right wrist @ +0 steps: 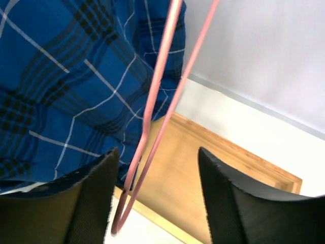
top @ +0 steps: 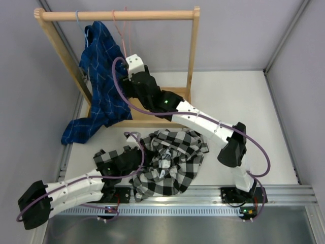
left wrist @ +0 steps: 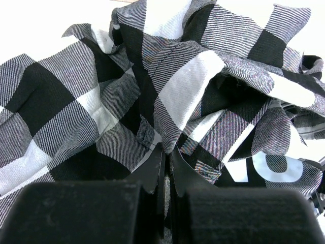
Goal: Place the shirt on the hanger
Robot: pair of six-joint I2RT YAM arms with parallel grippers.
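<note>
- From above, the shirt (top: pixel 170 160) lies in a crumpled heap on the white bench (top: pixel 238 101), near the front rail and between my two arm bases.
- My left gripper (top: pixel 141 152) is at the left edge of this heap. My right gripper (top: pixel 129 57) reaches far up to the hanger (top: pixel 123 38), a thin pink wire that hangs from the round wooden rod (top: pixel 117 15).
- A blue shirt (top: pixel 99 81) hangs just left of the hanger and its tail falls over the side of the rack. The right half of the bench is bare, so there is open room there. The grey walls are close on both sides.
- In the left wrist view, my left gripper (left wrist: pixel 166 162) is narrow. The two black fingers (left wrist: pixel 150 173) stand almost together and a fold of the shirt (left wrist: pixel 76 117) goes down into the slit between them. The cloth is soft twill with big black and white squares and many deep folds.
- In the right wrist view, my right gripper (right wrist: pixel 160 195) is wide open and holds nothing. Two strands of the hanger (right wrist: pixel 161 66) pass between the textured black fingers (right wrist: pixel 94 203) without touching them, and they meet in a rounded corner low on the left.
- The blue shirt (right wrist: pixel 66 86), with thin light lines, is just beside the wire on the left. The flat wooden base (right wrist: pixel 203 162) of the rack lies behind it, then the white bench (right wrist: pixel 254 127).
</note>
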